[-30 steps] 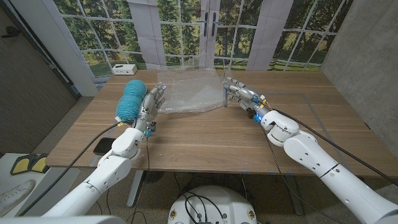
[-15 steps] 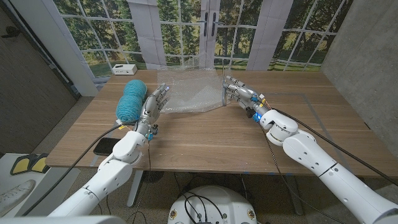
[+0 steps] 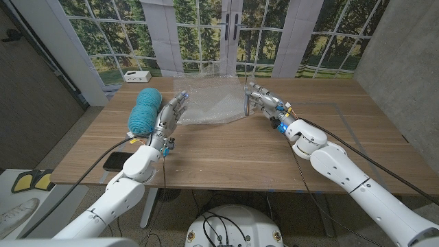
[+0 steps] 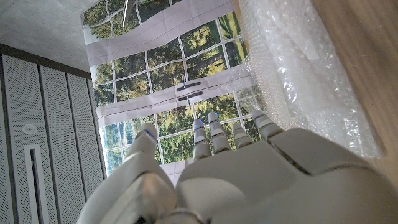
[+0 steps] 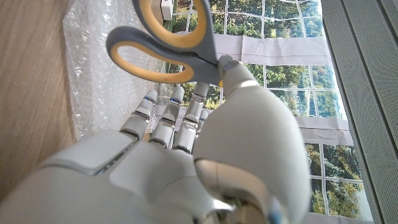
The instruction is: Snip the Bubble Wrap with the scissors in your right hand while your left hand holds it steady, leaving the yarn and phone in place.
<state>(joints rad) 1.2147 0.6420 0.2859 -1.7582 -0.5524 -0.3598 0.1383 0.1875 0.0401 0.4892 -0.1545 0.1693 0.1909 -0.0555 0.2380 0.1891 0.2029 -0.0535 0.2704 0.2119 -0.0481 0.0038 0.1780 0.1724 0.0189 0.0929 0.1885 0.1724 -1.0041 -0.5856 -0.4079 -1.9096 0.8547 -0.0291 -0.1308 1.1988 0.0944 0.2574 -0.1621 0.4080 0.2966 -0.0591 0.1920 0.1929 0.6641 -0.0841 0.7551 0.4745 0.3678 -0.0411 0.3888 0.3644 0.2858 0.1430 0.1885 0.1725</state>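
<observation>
A clear sheet of Bubble Wrap [image 3: 206, 101] lies at the table's far middle. My left hand [image 3: 169, 114] stands at its left edge with fingers apart and nothing in them; whether it touches the wrap I cannot tell. In the left wrist view the hand [image 4: 249, 180] has the wrap [image 4: 298, 68] beside it. A teal yarn ball [image 3: 143, 113] sits just left of that hand. A dark phone [image 3: 114, 160] lies at the table's front left edge. My right hand [image 3: 266, 105] holds grey-and-orange scissors [image 3: 248, 103] at the wrap's right edge; their handles [image 5: 168, 43] show above the hand [image 5: 186, 162].
A small white box [image 3: 136, 75] stands at the table's back left corner. Blue tape lines [image 3: 341, 106] mark the wood on the right. A window-print backdrop hangs behind the table.
My left hand has edged slightly toward the wrap. My right hand with the scissors has stayed about where it was. The wrap, yarn and phone have not moved.
</observation>
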